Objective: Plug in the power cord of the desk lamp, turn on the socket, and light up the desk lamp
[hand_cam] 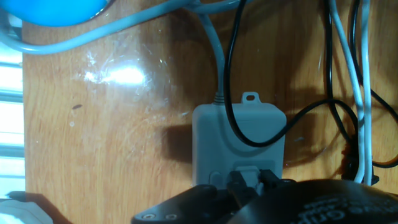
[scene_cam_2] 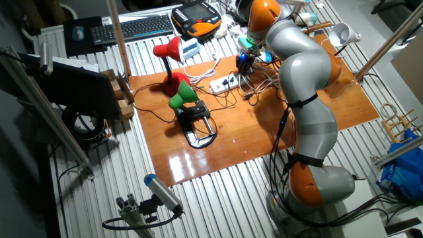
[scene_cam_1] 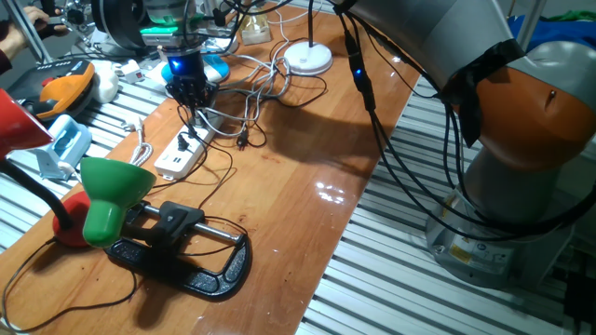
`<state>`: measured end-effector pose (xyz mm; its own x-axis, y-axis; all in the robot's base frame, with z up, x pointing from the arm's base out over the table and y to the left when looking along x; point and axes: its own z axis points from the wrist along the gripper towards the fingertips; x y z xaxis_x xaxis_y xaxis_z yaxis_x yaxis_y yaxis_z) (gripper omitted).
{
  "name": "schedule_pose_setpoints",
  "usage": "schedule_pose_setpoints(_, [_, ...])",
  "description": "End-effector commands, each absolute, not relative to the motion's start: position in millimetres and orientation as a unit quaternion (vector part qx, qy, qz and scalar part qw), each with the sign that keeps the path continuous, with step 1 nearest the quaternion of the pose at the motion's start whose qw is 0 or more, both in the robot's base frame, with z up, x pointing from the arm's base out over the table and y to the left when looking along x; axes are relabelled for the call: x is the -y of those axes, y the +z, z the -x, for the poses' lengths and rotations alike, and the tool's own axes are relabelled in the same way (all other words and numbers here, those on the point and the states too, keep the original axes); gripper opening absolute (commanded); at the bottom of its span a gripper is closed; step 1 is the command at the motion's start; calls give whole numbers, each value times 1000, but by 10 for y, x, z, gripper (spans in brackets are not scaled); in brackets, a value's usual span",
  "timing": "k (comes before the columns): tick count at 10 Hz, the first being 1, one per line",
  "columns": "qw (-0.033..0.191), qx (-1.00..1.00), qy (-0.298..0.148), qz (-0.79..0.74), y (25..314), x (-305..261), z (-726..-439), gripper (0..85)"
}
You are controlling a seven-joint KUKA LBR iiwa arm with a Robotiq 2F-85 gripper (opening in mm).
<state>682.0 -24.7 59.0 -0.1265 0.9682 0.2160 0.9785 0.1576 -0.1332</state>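
Note:
The socket, a long white power strip (scene_cam_1: pixel 177 154), lies on the wooden table, and its cable end fills the hand view (hand_cam: pixel 239 140). My gripper (scene_cam_1: pixel 191 100) hovers just above that far end. In the hand view my gripper (hand_cam: pixel 250 182) has its dark fingers standing close together around a small white block, which looks like the plug (hand_cam: pixel 250 170) of the power cord (scene_cam_1: pixel 264 73). The cord's white cable loops back to the desk lamp (scene_cam_1: pixel 308 59), a white disc base with a thin dark stem at the far side. The lamp looks unlit. A black cord (hand_cam: pixel 231 74) crosses the strip.
A green cone-shaded lamp (scene_cam_1: pixel 110 194) on a black clamp (scene_cam_1: pixel 191 256) stands in front of the strip. A red-shaded lamp (scene_cam_1: pixel 20 119) is at the left. Tangled black and white cables (scene_cam_1: pixel 244 107) lie between the strip and the desk lamp. The robot's base (scene_cam_1: pixel 521 149) stands right of the table.

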Motion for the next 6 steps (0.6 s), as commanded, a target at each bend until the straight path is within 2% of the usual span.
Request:
schedule_pose_setpoints(1, [127,750,-21,649,579,246,-6818,0])
schedule_pose_setpoints(3, [126,751,-19,648,595,247,-6817,0])
schedule_pose_setpoints(5, [114,751,-26,650,603,244,-6818,0])
schedule_pose_setpoints(6, [110,751,-26,650,610,244,-6820,170])
